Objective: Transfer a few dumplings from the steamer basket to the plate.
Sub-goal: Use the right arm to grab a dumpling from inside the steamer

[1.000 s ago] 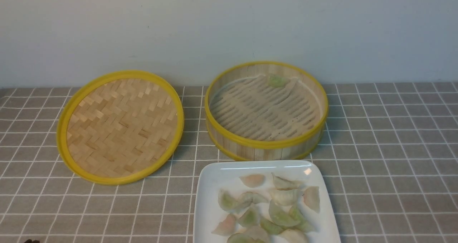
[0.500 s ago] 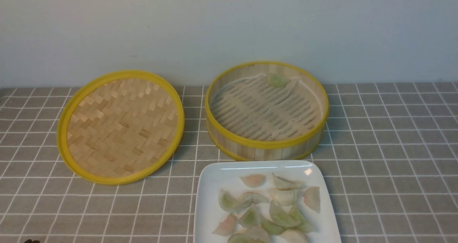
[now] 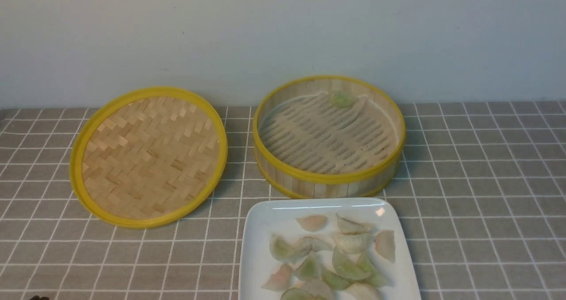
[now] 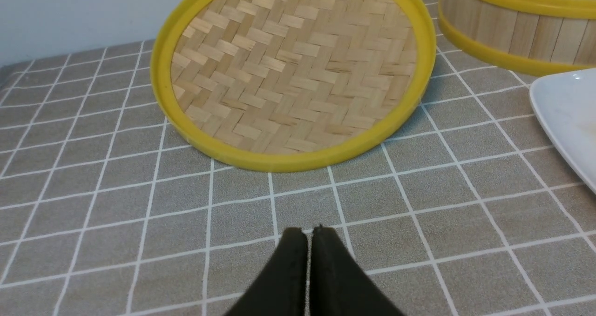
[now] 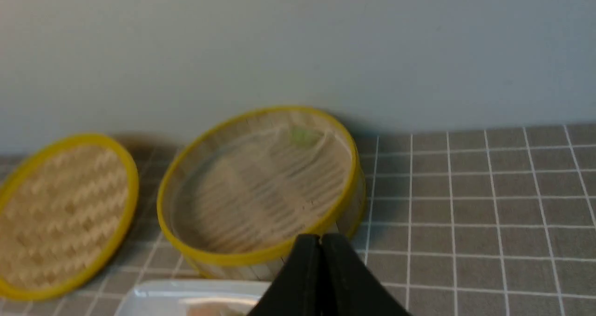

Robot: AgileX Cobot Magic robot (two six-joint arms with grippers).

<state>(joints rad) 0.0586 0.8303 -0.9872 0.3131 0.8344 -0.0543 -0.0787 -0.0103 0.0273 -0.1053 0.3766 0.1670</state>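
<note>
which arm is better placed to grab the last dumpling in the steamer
Right, probably. The right gripper faces the steamer basket holding the green dumpling; the left gripper faces the lid.

Nothing has shifted in the front view — the dumplings [image 3: 347, 267] lie just where they lay.

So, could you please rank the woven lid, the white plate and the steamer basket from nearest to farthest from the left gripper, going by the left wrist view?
From the left gripper:
1. Woven lid, just ahead of it.
2. White plate, off to the robot's right.
3. Steamer basket, farther back on the right, behind the plate.
</note>
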